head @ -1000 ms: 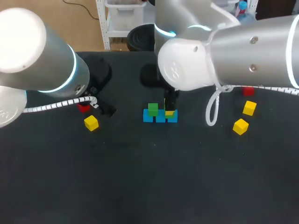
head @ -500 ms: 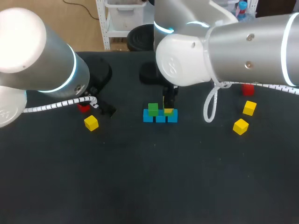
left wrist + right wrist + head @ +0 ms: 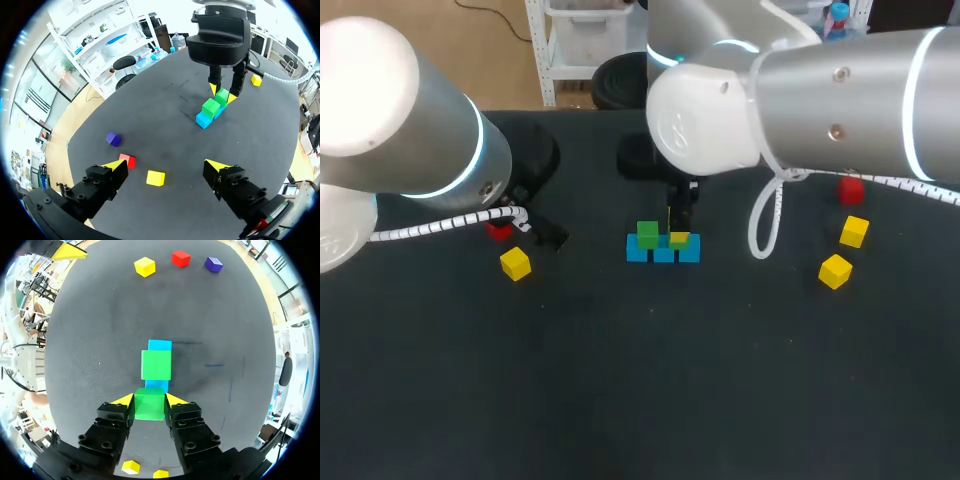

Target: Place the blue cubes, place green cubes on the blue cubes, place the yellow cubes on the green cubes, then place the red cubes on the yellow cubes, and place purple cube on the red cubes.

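Over the last second the right arm [image 3: 800,110] has edged slightly left, while its gripper [image 3: 149,401] stays at the right end of the blue row [image 3: 663,252]. It clasps a green cube [image 3: 149,406] from both sides, sitting on that end. Another green cube [image 3: 156,365] sits toward the row's left end. The left gripper [image 3: 165,165] hangs spread, holding nothing, well left of the row.

The counter [image 3: 620,400] has a matt, dark, faintly cloth-like surface, the green cube [image 3: 149,410] at the right tool [image 3: 150,400] looks smooth and plastic-like, the tool's black body is matt, and the right arm [image 3: 840,100] is satin-grey metal.
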Controlling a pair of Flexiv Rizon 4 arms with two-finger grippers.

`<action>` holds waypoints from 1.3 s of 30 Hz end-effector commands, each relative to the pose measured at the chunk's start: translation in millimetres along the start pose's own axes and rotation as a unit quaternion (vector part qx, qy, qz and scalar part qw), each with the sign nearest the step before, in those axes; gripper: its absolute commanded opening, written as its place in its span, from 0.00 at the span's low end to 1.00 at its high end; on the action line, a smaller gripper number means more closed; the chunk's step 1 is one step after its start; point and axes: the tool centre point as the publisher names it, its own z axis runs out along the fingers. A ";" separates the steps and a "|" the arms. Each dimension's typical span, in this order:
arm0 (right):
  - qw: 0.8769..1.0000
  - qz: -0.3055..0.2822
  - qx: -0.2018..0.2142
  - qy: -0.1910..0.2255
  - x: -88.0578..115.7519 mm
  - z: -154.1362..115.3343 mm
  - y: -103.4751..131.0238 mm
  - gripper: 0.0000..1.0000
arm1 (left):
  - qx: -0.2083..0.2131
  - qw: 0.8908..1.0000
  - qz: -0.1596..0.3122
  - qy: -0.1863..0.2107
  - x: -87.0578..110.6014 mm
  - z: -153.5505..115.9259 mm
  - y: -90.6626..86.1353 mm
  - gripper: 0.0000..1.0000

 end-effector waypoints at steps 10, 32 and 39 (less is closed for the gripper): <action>1.000 0.008 -0.006 0.001 3.6 1.2 3.4 0.00 | 0.001 1.000 0.000 -0.001 0.5 0.1 0.6 1.00; 1.000 0.014 0.013 -0.013 4.7 5.0 5.0 0.00 | 0.001 1.000 0.000 -0.001 0.5 0.1 0.6 1.00; 1.000 0.015 0.016 -0.015 4.6 4.1 3.6 0.00 | 0.001 1.000 0.000 -0.001 0.5 0.1 0.6 1.00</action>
